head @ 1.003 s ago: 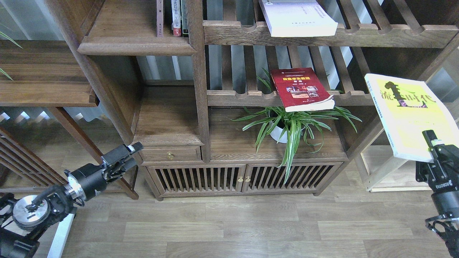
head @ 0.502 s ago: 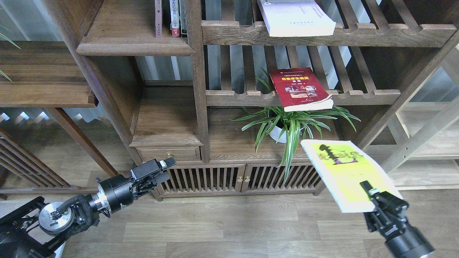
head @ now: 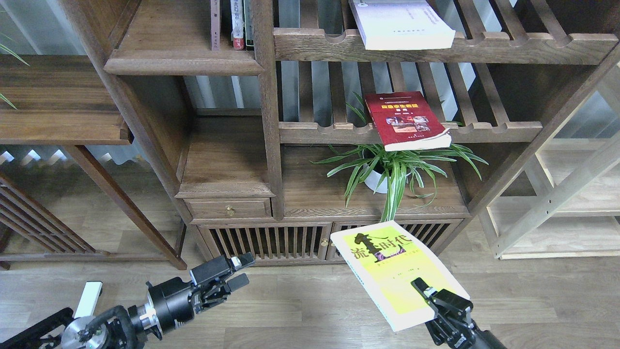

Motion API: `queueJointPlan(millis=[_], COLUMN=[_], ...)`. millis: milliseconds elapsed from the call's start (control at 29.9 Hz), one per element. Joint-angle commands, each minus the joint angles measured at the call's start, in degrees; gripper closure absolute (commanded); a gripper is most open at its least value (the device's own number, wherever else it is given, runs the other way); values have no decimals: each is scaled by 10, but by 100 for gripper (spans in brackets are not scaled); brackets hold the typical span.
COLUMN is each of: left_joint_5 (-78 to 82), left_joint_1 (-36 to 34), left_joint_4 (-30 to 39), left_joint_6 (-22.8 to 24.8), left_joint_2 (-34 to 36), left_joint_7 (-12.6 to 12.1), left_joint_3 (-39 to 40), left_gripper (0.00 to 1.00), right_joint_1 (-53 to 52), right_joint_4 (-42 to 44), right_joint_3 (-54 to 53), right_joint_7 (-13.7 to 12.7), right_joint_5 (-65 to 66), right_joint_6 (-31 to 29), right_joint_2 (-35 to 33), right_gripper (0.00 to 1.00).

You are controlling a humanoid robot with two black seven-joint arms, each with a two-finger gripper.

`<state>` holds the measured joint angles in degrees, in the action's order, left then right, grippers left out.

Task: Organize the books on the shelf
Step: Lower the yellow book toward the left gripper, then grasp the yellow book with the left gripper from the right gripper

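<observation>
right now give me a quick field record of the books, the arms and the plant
yellow book: held at its lower corner by the right tool, in front of the cabinet doors
red book: flat on the middle slatted shelf, front edge overhanging
pale book: flat on the upper slatted shelf
left tool: open, holding nothing
potted plant: under the red book
</observation>
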<state>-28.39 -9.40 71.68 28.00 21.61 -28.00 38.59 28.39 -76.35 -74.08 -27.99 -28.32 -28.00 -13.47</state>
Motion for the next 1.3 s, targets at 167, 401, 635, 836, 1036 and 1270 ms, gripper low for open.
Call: queueJointPlan(millis=[167,401,635,836,1036,1270], left_joint_5=[-32,-42,-43,-41,-43,-46], left_joint_1=[51,65,70,85,106,114], left_joint_4=[38,51,54,49,37,38], left_joint_6=[0,0,0,0,0,0], left_joint_2=[-3,-3,-4,-30,-57,-74], left_joint_7=[0,0,0,0,0,0], left_joint_3=[16,22,22,24,45,54], left_gripper=[2,2,3,4,9,17], right_joint_1=[-26,-34,-30,-45,-70,-74], right_joint_4=[0,0,0,0,1,3], right_joint_3=[43,76,113,127,127,129], right_joint_7=[0,0,0,0,0,0], right_joint_5=[38,66,90,92,93,92], right_joint_6=[0,0,0,0,0,0], right_joint_2=[69,103,110,120,135,135], right_gripper=[87,86,85,85,85,84])
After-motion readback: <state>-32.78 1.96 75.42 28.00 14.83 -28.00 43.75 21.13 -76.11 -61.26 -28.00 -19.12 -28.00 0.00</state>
